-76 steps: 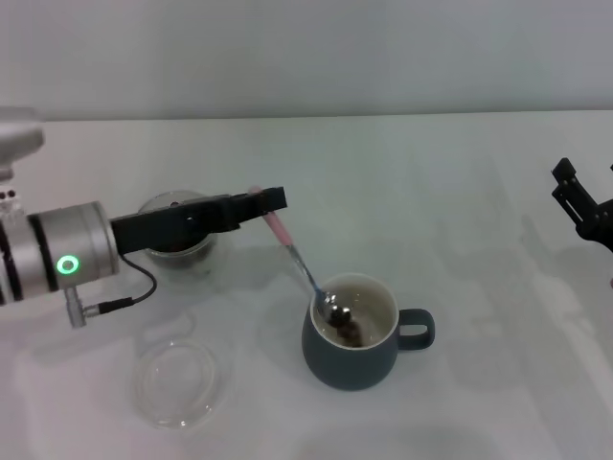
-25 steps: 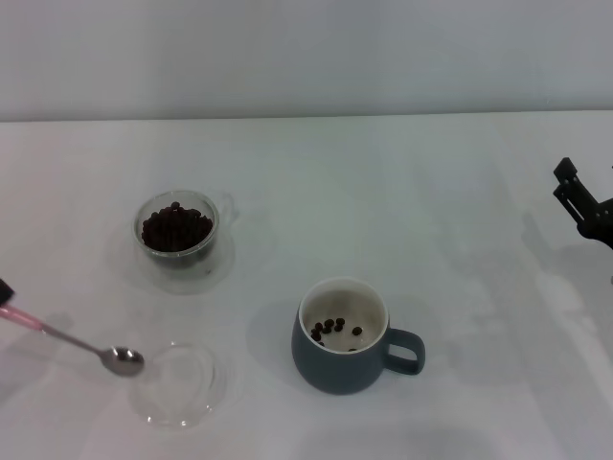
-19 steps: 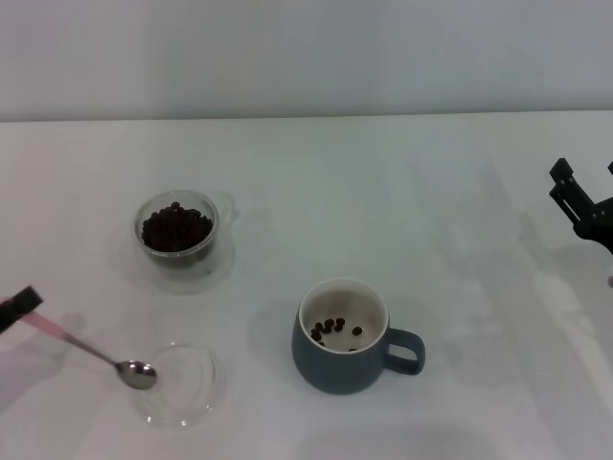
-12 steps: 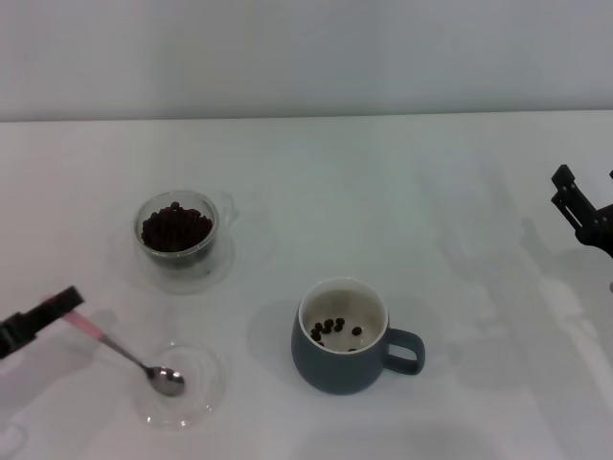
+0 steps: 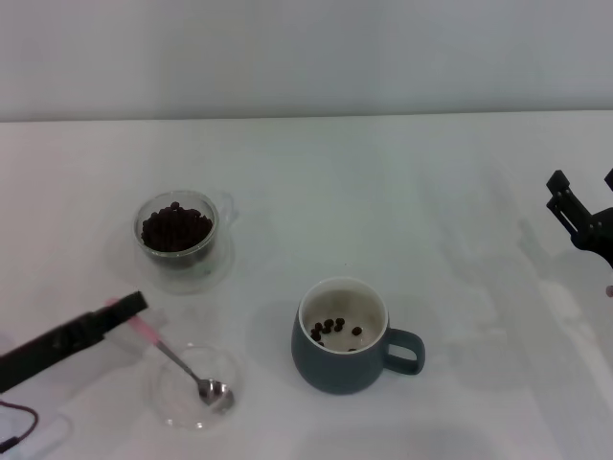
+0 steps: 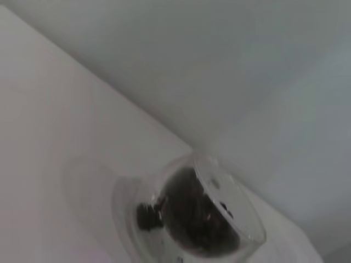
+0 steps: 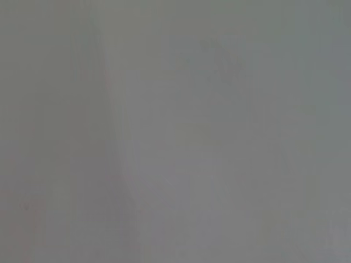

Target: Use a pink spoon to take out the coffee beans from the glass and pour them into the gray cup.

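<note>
From the head view, my left gripper [image 5: 129, 309] clasps the pink spoon [image 5: 182, 365], bowl resting in a shallow dish [image 5: 192, 386] as if parking it, right gripper [image 5: 582, 213] spread idle; left wrist view shows the glass [image 6: 192, 219] holding coffee beans [image 6: 192, 216].

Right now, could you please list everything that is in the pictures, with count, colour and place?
glass: one, clear, rear left of the table.
coffee beans: many, dark brown, in the glass; a few in the mug.
mug: one, blue-gray with cream inside, front centre, handle to the right.
dish: one, clear and shallow, front left.
spoon: one, pink handle, metal bowl in the dish.
table: one, white.
left gripper: black, front left, holding the spoon's handle.
right gripper: black, far right, idle.
</note>
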`<state>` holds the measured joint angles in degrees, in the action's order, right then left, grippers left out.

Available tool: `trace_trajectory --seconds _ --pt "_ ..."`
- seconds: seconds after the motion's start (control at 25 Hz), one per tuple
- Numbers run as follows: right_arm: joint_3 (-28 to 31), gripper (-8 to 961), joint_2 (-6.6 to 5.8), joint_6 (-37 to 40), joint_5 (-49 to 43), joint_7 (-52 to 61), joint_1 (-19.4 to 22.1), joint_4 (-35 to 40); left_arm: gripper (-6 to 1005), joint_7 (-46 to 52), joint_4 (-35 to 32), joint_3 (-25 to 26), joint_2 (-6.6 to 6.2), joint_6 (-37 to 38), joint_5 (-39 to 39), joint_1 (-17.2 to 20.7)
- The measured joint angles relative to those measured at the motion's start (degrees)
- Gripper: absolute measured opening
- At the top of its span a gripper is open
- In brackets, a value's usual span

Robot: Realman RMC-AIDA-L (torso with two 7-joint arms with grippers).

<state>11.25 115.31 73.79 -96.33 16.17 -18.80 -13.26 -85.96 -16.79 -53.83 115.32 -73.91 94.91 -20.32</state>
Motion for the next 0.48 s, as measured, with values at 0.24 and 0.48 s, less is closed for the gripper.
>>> trace_trajectory --seconds 0.24,0.48 --pt "0.0 871 0.00 -0.1 0.1 0.0 -0.1 0.2 224 -3.4 -0.1 0.1 1.10 -0.2 -3.5 -1.9" --pt "0.0 870 0.00 -0.1 0.3 0.0 0.0 0.3 458 -6.3 -0.1 3.5 0.94 0.3 -0.9 -1.0"
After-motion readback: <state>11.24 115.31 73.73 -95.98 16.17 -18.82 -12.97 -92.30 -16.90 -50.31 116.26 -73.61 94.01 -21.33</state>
